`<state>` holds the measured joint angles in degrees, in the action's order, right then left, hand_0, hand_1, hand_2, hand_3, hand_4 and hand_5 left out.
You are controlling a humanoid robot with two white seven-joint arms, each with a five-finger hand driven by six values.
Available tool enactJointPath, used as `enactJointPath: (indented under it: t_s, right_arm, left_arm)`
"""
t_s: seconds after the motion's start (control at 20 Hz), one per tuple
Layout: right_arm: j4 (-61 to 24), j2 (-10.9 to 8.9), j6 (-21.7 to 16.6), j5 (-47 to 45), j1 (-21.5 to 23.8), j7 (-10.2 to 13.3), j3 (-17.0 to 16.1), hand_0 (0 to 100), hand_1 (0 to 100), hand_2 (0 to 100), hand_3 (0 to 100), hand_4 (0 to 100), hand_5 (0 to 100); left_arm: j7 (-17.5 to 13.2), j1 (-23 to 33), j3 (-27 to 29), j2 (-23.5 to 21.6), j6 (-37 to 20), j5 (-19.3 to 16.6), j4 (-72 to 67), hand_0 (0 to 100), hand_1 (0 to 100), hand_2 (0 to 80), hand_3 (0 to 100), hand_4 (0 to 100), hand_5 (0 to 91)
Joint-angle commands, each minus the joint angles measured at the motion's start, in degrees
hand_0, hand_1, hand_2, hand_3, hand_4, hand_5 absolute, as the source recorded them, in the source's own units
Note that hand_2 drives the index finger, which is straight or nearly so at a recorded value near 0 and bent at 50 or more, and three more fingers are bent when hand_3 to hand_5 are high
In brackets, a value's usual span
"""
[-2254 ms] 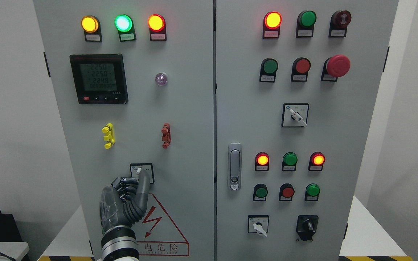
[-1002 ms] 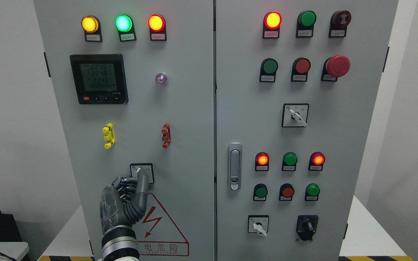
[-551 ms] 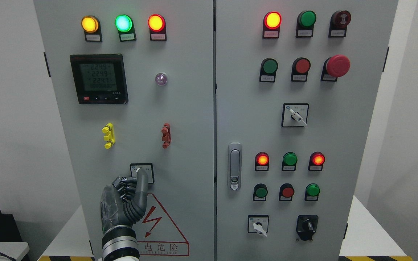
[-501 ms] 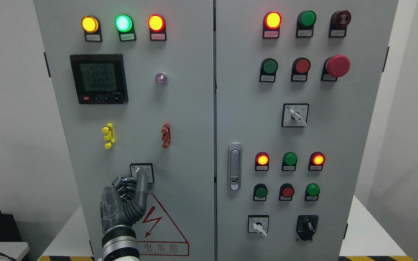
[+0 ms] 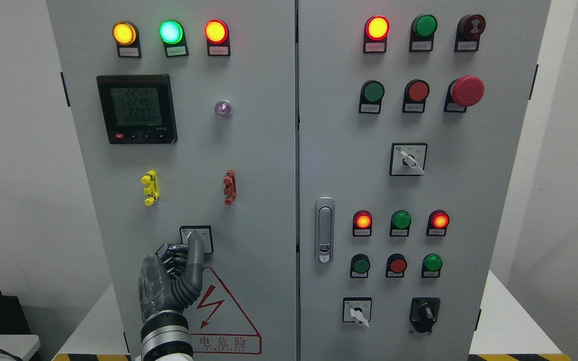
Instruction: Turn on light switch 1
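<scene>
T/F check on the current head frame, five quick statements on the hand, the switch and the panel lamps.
1. The left hand has one finger extended onto the selector switch on the left door. True.
2. The right hand is pressing the red mushroom button. False: no right hand is in view and nothing touches that button.
3. All three lamps at the top of the left door are lit. True: amber, green, red.
4. The digital meter display is blank. False: it shows rows of digits.
5. The door handle is on the left door. False: it is on the right door, near the seam.
</scene>
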<state>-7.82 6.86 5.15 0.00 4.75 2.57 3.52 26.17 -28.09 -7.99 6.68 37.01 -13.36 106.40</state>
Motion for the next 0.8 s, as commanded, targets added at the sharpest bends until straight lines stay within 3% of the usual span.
enactJointPath:
  t_s: [0.0, 0.75]
  right_arm:
    - [0.00, 0.00, 0.04, -0.97, 0.00, -0.03, 0.00, 12, 39, 0, 0, 0, 0]
    - [0.00, 0.00, 0.04, -1.05, 0.00, -0.03, 0.00, 12, 39, 0, 0, 0, 0]
  left_arm:
    - [-0.06, -0.03, -0.01, 0.00, -0.18, 0.00, 0.04, 51, 30, 54.4, 90, 97, 86.1]
    - [-0.06, -0.03, -0.01, 0.00, -0.18, 0.09, 0.04, 59, 27, 54.3, 92, 98, 86.1]
